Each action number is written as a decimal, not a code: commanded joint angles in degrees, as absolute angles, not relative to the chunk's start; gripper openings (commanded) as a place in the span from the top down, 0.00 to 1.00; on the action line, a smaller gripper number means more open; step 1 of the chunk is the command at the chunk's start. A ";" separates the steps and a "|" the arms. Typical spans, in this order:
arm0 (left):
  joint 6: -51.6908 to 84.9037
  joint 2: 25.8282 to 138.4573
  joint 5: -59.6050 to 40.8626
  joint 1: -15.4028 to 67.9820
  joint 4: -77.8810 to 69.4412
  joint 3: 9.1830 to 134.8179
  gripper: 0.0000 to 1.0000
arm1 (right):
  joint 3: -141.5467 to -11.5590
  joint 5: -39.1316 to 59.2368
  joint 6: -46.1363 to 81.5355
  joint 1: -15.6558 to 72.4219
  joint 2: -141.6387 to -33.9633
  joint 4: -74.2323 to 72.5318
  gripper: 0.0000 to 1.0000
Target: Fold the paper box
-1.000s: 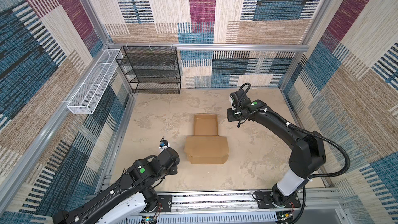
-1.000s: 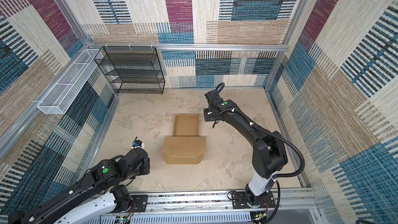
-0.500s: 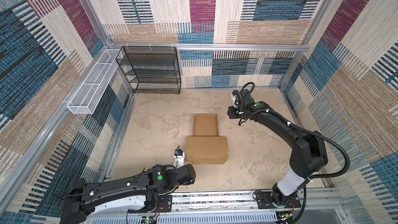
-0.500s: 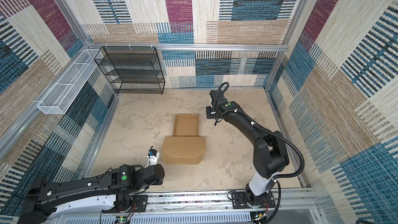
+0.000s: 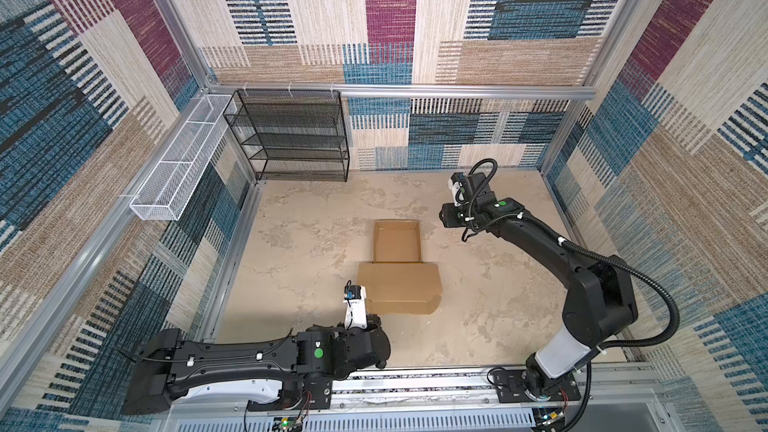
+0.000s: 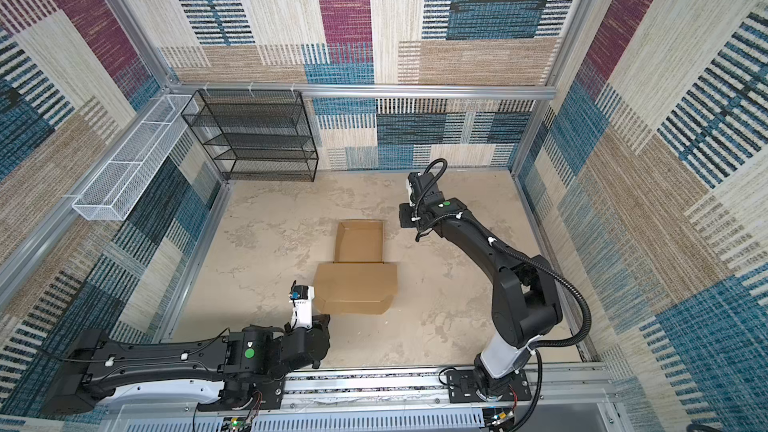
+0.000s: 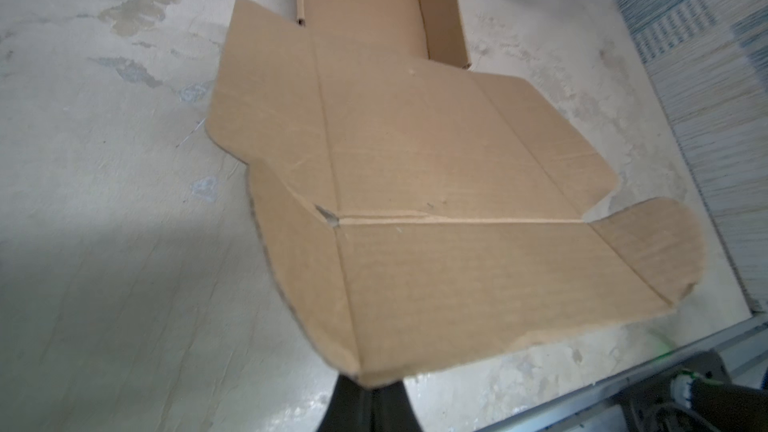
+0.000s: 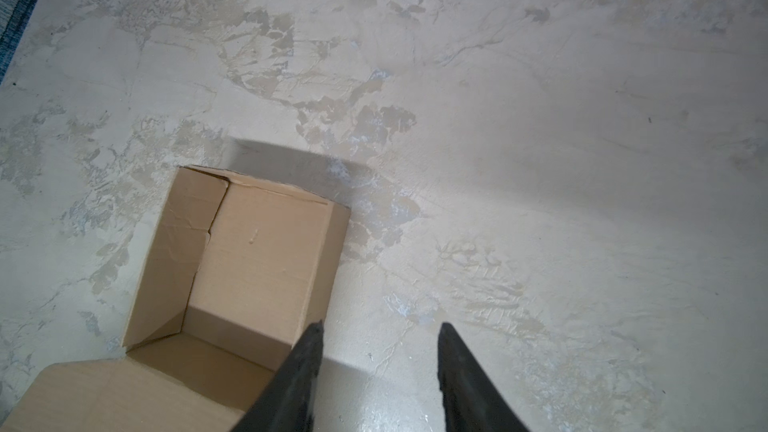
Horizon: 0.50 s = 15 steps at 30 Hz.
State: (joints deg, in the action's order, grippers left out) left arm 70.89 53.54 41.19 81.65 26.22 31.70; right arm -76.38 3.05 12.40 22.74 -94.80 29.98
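The paper box (image 5: 399, 284) (image 6: 355, 288) lies mid-floor in both top views: a brown cardboard sheet with its far half formed into an open tray (image 5: 397, 241) and its lid panel flat towards the front. My left gripper (image 5: 368, 317) (image 7: 370, 388) is shut, low at the lid's near left corner. That corner (image 7: 374, 371) is raised and covers the fingertips, so contact cannot be told. My right gripper (image 5: 446, 216) (image 8: 380, 326) stands open above bare floor just right of the tray (image 8: 257, 255), holding nothing.
A black mesh rack (image 5: 291, 139) stands against the back wall at the left. A white wire basket (image 5: 178, 164) hangs on the left wall. The arms' metal base rail (image 5: 415, 384) runs along the front edge. Patterned walls close in the floor.
My left arm has swung down along the front and rightward, bringing its shut gripper to the lid's near left corner. The right gripper has drifted slightly back. The box has not moved.
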 commanded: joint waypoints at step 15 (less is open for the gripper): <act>61.08 53.91 46.60 76.82 18.64 35.15 1.00 | -70.38 15.57 4.66 30.15 -91.87 27.71 0.58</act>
State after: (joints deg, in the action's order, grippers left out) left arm 63.59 53.47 46.48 77.89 20.82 34.46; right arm -70.94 14.48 6.28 28.25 -91.83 28.05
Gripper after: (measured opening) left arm 0.060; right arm 0.421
